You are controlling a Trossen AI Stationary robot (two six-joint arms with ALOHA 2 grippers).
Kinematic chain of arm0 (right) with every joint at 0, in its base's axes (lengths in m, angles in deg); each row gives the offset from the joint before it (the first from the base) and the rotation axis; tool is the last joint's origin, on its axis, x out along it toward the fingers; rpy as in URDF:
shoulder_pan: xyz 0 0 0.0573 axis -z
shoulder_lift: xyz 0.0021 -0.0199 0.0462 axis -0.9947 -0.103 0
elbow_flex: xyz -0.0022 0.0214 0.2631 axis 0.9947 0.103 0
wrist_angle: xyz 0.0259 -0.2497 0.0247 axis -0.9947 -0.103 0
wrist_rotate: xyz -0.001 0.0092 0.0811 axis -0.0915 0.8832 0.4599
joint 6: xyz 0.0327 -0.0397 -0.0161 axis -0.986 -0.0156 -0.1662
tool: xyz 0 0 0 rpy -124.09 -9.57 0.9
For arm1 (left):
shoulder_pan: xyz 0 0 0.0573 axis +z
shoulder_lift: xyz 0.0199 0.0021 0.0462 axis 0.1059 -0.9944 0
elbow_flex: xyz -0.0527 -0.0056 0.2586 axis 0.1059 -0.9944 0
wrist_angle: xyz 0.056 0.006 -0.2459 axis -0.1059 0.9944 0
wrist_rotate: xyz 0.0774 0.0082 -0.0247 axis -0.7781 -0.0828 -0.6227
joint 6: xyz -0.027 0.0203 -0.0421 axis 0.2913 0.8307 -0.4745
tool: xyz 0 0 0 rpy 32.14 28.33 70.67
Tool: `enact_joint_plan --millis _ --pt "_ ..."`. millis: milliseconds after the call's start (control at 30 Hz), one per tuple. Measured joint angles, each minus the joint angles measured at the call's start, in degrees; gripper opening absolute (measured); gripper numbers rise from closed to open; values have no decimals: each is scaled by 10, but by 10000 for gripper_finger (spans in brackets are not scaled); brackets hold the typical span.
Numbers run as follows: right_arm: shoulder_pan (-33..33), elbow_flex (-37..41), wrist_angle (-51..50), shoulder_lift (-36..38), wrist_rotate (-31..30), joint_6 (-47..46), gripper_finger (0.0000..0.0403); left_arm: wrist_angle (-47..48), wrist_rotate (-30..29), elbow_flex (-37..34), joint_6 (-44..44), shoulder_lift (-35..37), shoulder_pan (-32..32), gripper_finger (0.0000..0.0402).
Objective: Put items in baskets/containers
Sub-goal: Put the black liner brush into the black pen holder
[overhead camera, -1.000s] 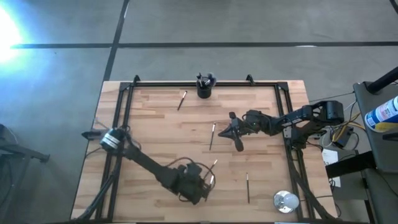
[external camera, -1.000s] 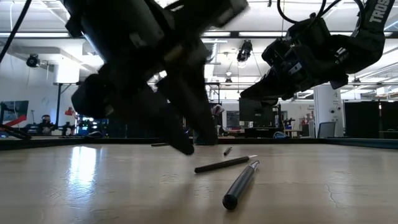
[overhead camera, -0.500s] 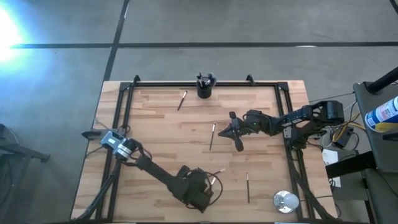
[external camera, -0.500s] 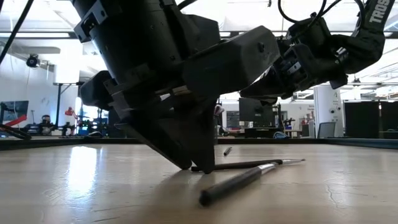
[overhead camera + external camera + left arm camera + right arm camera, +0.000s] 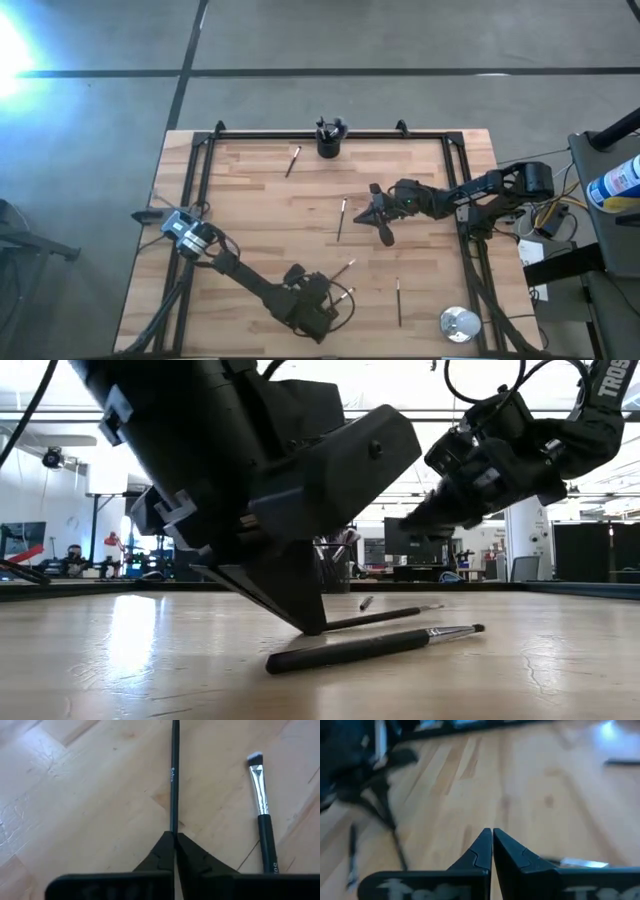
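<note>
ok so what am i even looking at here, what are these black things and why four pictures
It is a robot with two dark arms at a wooden table, filmed four ways: from above, from table height, and from a camera on each wrist. Brushes lie scattered on the wood; some already stand in the black cup at the far edge. The left gripper, near the front edge, has shut on a thin dark brush that lies on the table, with a thicker brush beside it. The right gripper hangs shut over the middle, holding nothing. The silver disc sits in a front corner.
</note>
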Motion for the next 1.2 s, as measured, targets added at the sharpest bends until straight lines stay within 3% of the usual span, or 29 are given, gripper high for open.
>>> enact_joint_plan --millis 233,467,833,1200 --pt "-63 1 -100 -1 17 45 78 -16 -35 -13 -9 0 -13 1" --pt "-98 1 -108 -1 39 54 140 -48 -38 -34 4 0 -14 1" --pt "-114 -12 -98 -12 29 64 124 -68 -43 -49 23 0 -16 0" --pt "-140 -70 -72 -149 20 74 156 -73 -51 -50 46 0 -16 0"
